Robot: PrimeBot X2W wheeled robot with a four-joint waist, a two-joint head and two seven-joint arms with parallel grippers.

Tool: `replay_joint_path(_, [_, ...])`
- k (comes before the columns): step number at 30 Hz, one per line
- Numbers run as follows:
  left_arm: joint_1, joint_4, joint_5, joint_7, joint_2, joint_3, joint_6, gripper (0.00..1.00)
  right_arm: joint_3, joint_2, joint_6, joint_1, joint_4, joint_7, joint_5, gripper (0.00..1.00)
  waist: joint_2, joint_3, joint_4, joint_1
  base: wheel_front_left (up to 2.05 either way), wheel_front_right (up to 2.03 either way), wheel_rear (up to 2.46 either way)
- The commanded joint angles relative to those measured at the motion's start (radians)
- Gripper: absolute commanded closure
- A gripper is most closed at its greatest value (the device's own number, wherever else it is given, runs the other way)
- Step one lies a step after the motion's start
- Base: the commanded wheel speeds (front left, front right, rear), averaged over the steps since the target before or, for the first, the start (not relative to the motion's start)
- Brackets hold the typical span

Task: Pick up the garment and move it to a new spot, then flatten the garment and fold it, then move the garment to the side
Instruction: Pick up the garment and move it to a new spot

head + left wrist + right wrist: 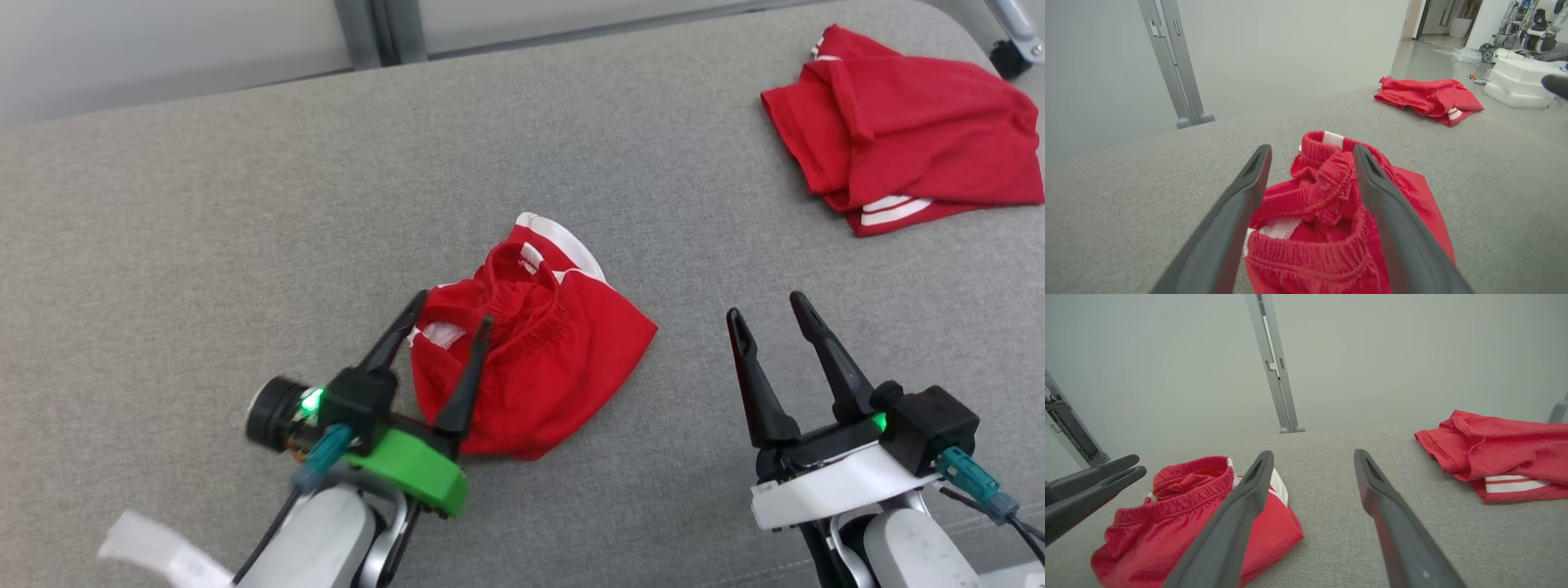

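Red shorts [539,367] lay crumpled mid-surface [245,245], just ahead of robot. Left claw [454,309] spread wide, straddling elastic waistband [531,331], gripping nothing. Right claw [764,304] wide, empty, apart from shorts. Cloth likely light, limp, clingy. Pinch at thick waistband.

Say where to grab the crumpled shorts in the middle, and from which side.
Pinch the bunched elastic waistband, which stands up as a ridge on the shorts. Come from the near left, where the open left gripper straddles it; the flat leg cloth likely gives less to grip.
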Motion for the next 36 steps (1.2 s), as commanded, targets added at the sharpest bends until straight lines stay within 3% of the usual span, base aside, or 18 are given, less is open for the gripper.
replay_joint_path(1, [0.051, -0.034, 0.002, -0.003, 0.008, 0.035, 0.022, 0.0, 0.003, 0.003, -0.002, 0.017, 0.003, 0.0, 0.002, 0.0, 0.0, -0.05, 0.032, 0.0001, 0.0, 0.0, 0.0])
replay_joint_path(8, [0.295, -0.223, 0.099, -0.002, -0.027, 0.282, 0.094, 0.0, -0.007, 0.019, -0.002, 0.065, 0.016, 0.0, -0.019, 0.0, 0.0, -0.136, 0.078, 0.0001, 0.0, 0.0, 0.0])
replay_joint_path(10, [0.356, -0.252, 0.128, -0.002, -0.055, 0.347, 0.095, 0.0, -0.023, 0.027, -0.002, 0.082, 0.012, 0.0, -0.031, 0.0, 0.0, -0.16, 0.09, 0.0001, 0.0, 0.0, 0.0])
replay_joint_path(17, [0.532, -0.317, 0.242, -0.002, -0.154, 0.52, 0.034, 0.0, -0.036, 0.051, -0.002, 0.149, 0.008, 0.0, -0.058, 0.0, 0.0, -0.23, 0.108, 0.0001, 0.0, 0.0, 0.0])
replay_joint_path(23, [0.624, -0.337, 0.299, -0.002, -0.181, 0.58, -0.022, 0.0, -0.018, 0.055, -0.002, 0.185, 0.027, 0.0, -0.058, 0.0, 0.0, -0.264, 0.101, 0.0001, 0.0, 0.0, 0.0])
replay_joint_path(28, [0.651, -0.314, 0.276, -0.002, -0.186, 0.592, -0.056, 0.0, 0.0, 0.047, -0.002, 0.194, 0.038, 0.0, -0.068, 0.0, 0.0, -0.274, 0.098, 0.0001, 0.0, 0.0, 0.0])
replay_joint_path(36, [0.651, -0.301, 0.28, -0.002, -0.186, 0.58, -0.057, 0.0, 0.011, 0.051, -0.002, 0.197, 0.048, 0.0, -0.07, 0.0, 0.0, -0.278, 0.097, 0.0001, 0.0, 0.0, 0.0])
